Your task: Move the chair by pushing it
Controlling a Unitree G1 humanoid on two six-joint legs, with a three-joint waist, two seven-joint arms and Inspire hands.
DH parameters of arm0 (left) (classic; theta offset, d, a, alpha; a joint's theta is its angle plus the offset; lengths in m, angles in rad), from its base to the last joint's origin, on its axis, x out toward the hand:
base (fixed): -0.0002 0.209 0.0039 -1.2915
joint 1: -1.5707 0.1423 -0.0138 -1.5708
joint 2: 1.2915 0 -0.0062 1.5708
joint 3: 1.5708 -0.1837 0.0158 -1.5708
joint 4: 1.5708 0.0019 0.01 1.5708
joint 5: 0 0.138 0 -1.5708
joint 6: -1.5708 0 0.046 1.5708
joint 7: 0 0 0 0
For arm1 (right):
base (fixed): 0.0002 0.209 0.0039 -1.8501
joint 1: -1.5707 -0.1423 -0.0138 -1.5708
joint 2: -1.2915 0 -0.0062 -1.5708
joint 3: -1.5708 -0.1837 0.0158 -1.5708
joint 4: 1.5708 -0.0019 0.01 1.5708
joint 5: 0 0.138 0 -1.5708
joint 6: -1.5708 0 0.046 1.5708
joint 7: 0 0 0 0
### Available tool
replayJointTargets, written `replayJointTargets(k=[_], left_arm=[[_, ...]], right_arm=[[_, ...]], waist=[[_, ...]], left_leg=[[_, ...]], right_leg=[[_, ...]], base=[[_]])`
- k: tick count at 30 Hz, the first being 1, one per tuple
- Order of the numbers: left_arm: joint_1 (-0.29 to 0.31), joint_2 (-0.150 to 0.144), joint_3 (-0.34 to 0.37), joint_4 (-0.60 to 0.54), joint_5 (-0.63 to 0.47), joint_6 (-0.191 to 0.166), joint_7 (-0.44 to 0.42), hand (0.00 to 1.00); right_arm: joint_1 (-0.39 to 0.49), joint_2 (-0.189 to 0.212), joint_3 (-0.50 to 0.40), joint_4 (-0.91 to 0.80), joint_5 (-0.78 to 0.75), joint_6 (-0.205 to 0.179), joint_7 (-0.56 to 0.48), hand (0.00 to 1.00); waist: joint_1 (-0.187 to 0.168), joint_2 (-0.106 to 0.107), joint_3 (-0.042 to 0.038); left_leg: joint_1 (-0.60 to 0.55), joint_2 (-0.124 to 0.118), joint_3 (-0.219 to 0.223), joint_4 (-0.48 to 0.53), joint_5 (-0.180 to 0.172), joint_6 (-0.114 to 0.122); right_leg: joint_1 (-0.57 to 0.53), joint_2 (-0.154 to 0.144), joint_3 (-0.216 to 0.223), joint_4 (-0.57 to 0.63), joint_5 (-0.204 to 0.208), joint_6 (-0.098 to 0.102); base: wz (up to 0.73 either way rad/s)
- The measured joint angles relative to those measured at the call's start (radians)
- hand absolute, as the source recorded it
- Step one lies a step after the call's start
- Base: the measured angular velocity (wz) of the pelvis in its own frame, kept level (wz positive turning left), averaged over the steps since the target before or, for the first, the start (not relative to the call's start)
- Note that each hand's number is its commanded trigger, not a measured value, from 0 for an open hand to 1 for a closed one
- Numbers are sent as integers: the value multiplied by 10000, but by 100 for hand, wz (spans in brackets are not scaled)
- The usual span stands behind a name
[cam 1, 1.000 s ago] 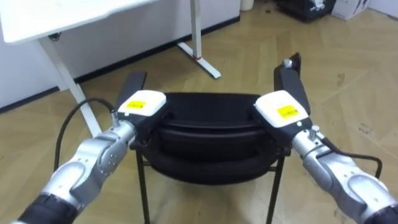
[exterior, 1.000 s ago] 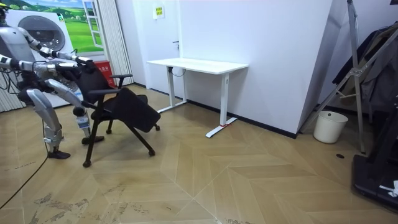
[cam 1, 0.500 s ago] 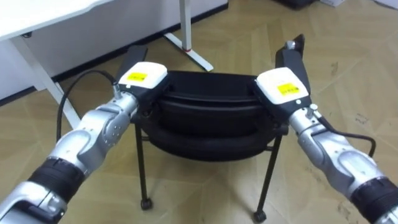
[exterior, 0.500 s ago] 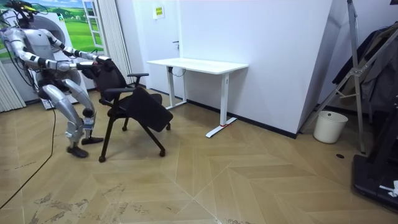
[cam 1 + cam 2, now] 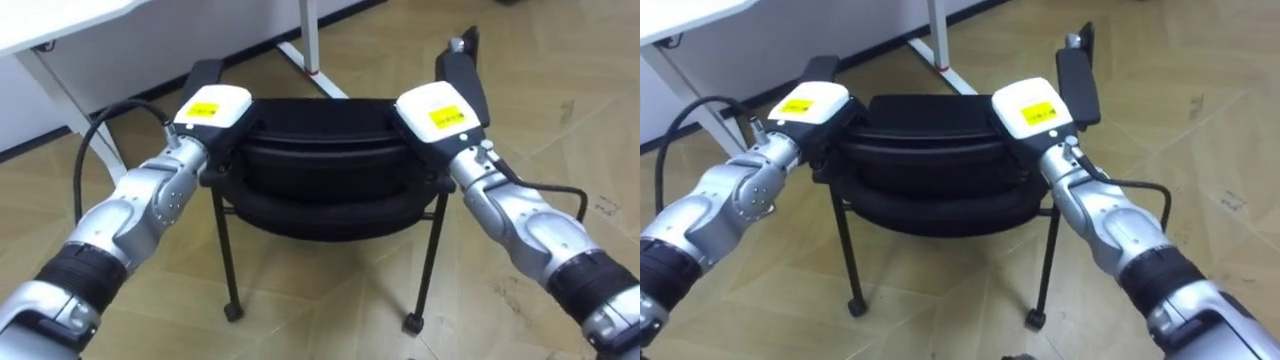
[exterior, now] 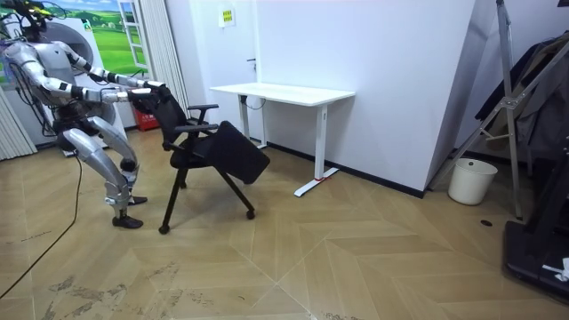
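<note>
Stands behind chair, with left hand and right hand on its backrest's top corners; cannot tell whether either grips. Faces white desk beyond both hands.

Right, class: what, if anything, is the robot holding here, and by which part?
The left hand and right hand sit on the chair, atop its backrest, one at each end; grip or mere press cannot be told.

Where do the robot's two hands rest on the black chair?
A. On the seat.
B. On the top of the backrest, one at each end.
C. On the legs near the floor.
B: the left hand and the right hand sit at opposite ends of the backrest top of the chair.
</note>
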Motion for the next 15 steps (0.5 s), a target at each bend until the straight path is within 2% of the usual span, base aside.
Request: replayJointTargets(k=[1, 2, 3, 4, 5, 7, 9, 11, 13, 15], left_arm=[[-57, -117, -9, 200, -22, 13, 141, 100], [-121, -210, -55, 341, -22, 71, 249, 100], [-216, -301, -155, 482, -59, 94, 341, 100], [-258, -302, -201, 529, -106, 99, 381, 100], [-297, -335, -253, 636, -182, 129, 438, 100], [-304, -423, -274, 652, -229, 259, 466, 100], [-329, -435, -280, 652, -276, 346, 502, 100], [-307, -401, -290, 574, -281, 363, 584, 100], [-324, -407, -288, 567, -277, 369, 748, 100], [-349, -400, -291, 498, -270, 413, 827, 100]], right_arm=[[-139, 60, 38, 182, 30, 1, 52, 100], [-203, 77, 117, 300, 50, -2, 60, 100], [-242, 56, 165, 354, 126, -6, 67, 100], [-280, 81, 195, 379, 163, -6, 67, 100], [-396, 148, 235, 493, 193, -8, 67, 100], [-474, 141, 321, 535, 193, 5, 79, 100], [-599, 101, 467, 554, 287, 93, 79, 100], [-671, 6, 604, 512, 426, 124, 74, 100], [-744, -1, 647, 514, 452, 186, 56, 100], [-766, -35, 651, 512, 431, 189, -108, 100]], waist=[[18, 30, 18], [22, 39, 26], [19, -14, 25], [23, -67, 28], [34, -74, 34], [53, -86, 31], [60, -71, 48], [178, -64, 51], [122, -74, 50], [93, -76, 48]], left_leg=[[-253, 189, 75, 1045, 196, 31], [-557, 300, 76, 1632, 632, 65], [-958, 356, 68, 2187, 1309, 113], [-1130, 350, 68, 2417, 1680, 133], [-1391, 387, 29, 2754, 2274, 124], [-1683, 401, 94, 2921, 2676, 136], [-1942, 427, 253, 2763, 2527, 236], [-1947, 331, 507, 1543, 2483, 284], [-1805, 114, 673, 425, 2384, 296], [-1634, 13, 908, -218, 2086, 274]], right_leg=[[93, -31, -133, 323, -328, -64], [235, -41, -277, 489, -567, -39], [298, -81, -359, 588, -743, -25], [298, -133, -359, 659, -836, -24], [361, -157, -387, 712, -914, -73], [423, -301, -500, 792, -1064, -79], [512, -444, -721, 879, -1171, -95], [617, -465, -965, 835, -1262, -149], [704, -575, -1259, 830, -1354, -155], [744, -644, -1450, 816, -1439, -3]], base=[[23], [33], [32], [25], [12], [15], [13], [3], [21], [26]])
